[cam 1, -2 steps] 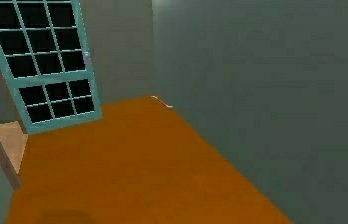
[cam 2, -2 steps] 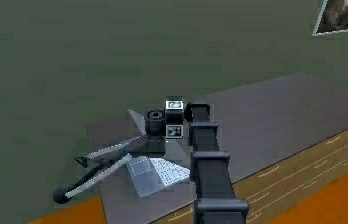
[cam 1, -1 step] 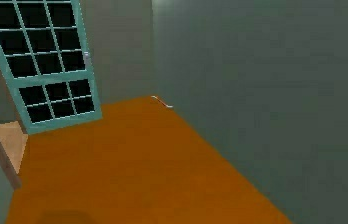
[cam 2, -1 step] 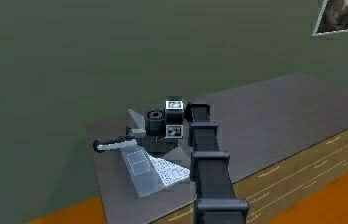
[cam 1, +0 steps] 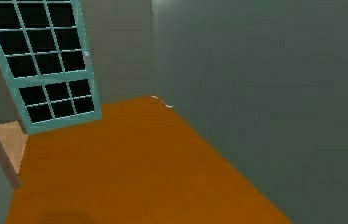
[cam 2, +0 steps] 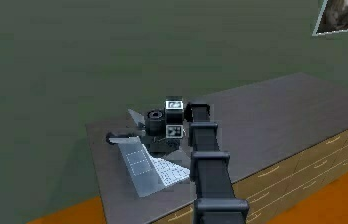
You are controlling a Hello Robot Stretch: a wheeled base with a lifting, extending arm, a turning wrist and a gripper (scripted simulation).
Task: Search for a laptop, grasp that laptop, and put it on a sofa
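Silver-grey laptop [cam 2: 142, 165], flat on a dark grey countertop [cam 2: 282, 110], just below the claw [cam 2: 132, 131] and slightly toward the arm side view's left of it; over, touching or apart, impossible to tell. Long edge seemingly slanting from upper left to lower right, roughly along the line of the dark arm [cam 2: 210, 170]. Claw's grip unreadable: impossible to tell whether holding anything, with the laptop right at its far end. Wooden drawers [cam 2: 312, 165] below-right of the claw; framed picture [cam 2: 340, 15] far up-right. Ahead, teal-framed door [cam 1: 47, 60] and orange floor [cam 1: 132, 160].
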